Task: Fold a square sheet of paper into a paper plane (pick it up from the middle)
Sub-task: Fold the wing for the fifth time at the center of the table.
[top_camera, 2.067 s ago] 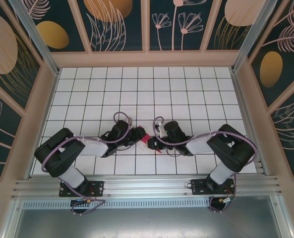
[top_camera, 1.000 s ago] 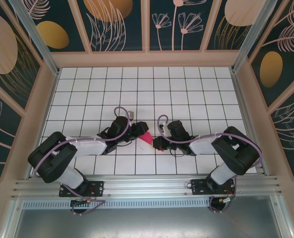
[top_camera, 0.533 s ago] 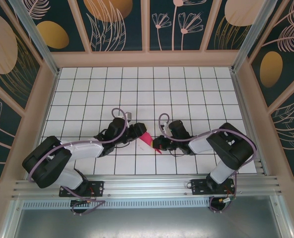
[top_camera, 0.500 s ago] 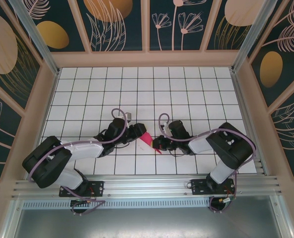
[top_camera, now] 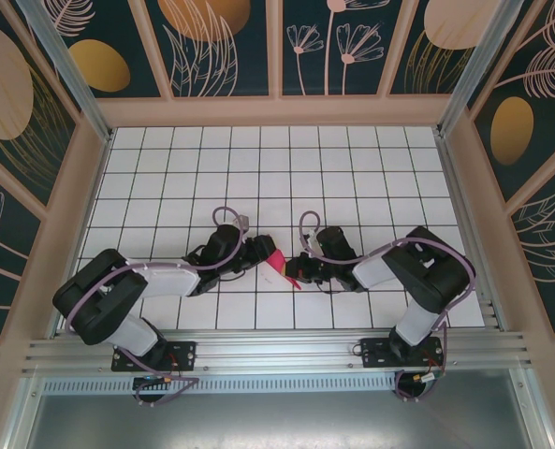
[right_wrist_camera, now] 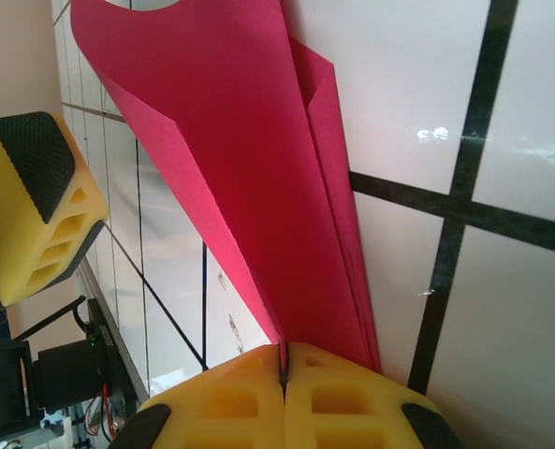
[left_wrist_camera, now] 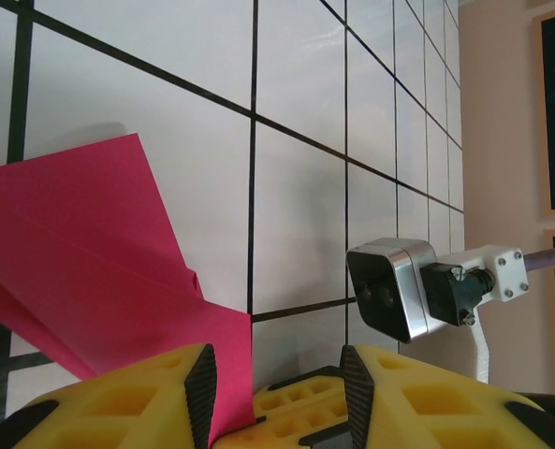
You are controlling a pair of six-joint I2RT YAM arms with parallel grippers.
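- Where the two arms meet near the middle of the tiled table [top_camera: 352,168], the sheet of paper [top_camera: 277,261] is found, creased into a narrow magenta-red shape with layered folds.
- The right gripper [right_wrist_camera: 284,369] is closed completely. Its yellow fingers are pressed together, and one end of the folded paper is pinched between them.
- The left gripper [left_wrist_camera: 277,374] is set just beside the paper's other side and is held partly open, with a clear gap seen between its black pads [left_wrist_camera: 200,383].
- A corner of the paper is seen running into that gap, close against one pad. Whether it is actually touched cannot be told.
- Beyond the left fingers, a silver camera [left_wrist_camera: 389,290] on a white bracket is seen above the tiles.
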